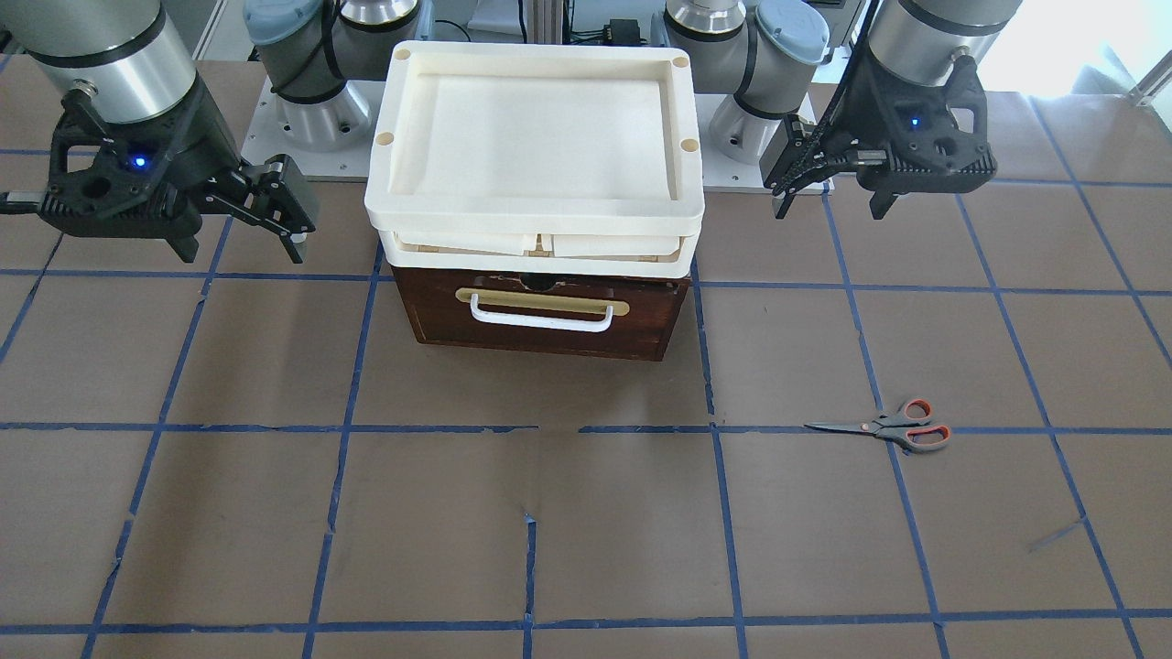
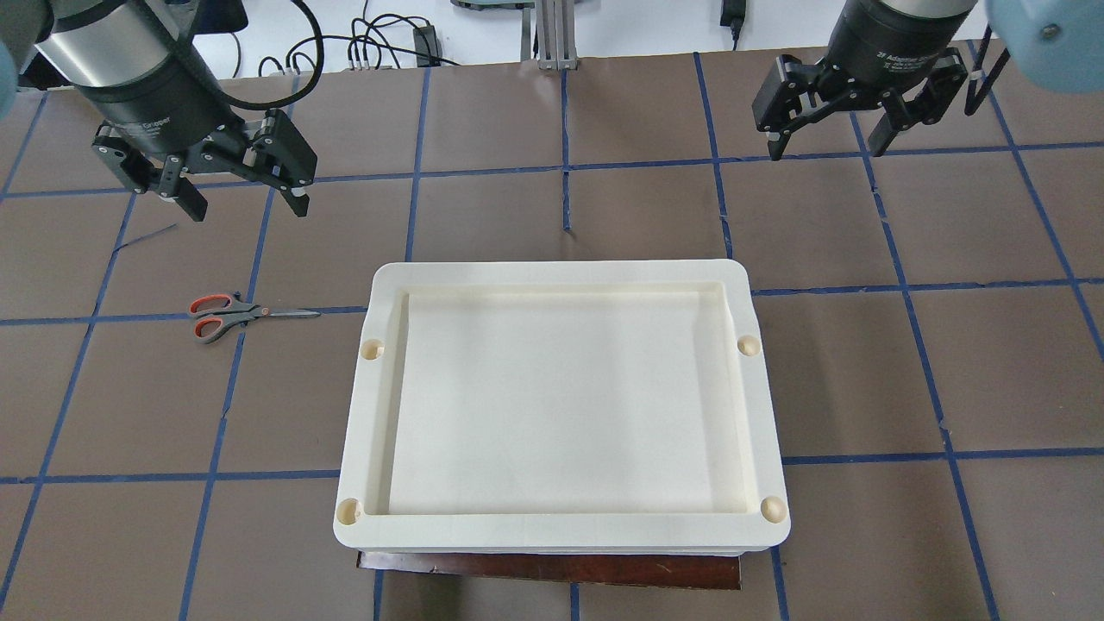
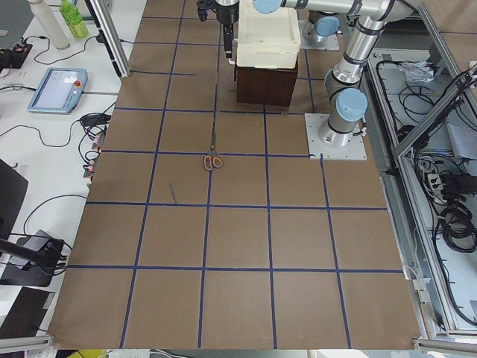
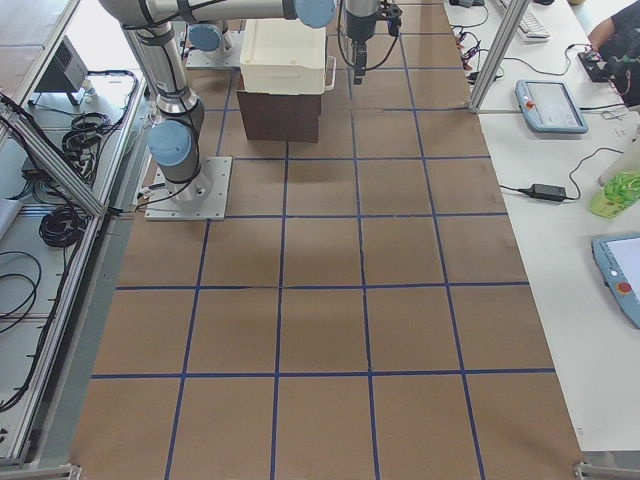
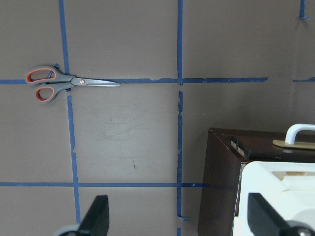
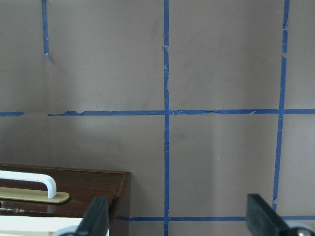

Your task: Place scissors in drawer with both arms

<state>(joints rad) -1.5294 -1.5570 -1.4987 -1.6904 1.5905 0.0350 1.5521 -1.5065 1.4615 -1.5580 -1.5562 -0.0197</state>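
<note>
The scissors (image 1: 884,426) lie flat on the brown table on my left side, apart from everything; they also show in the overhead view (image 2: 241,312) and the left wrist view (image 5: 69,82). The drawer (image 1: 540,316) is shut, its dark brown front and white handle (image 1: 540,318) facing away from me. My left gripper (image 2: 246,203) hangs open and empty above the table, nearer to me than the scissors. My right gripper (image 2: 826,147) hangs open and empty on the other side. In the wrist views the left gripper (image 5: 182,221) and the right gripper (image 6: 182,221) hold nothing.
Stacked cream plastic trays (image 1: 536,206) sit on top of the drawer box and overhang it. Blue tape lines grid the table. Tablets, cables and bottles lie on side benches past the table's edge (image 3: 56,89).
</note>
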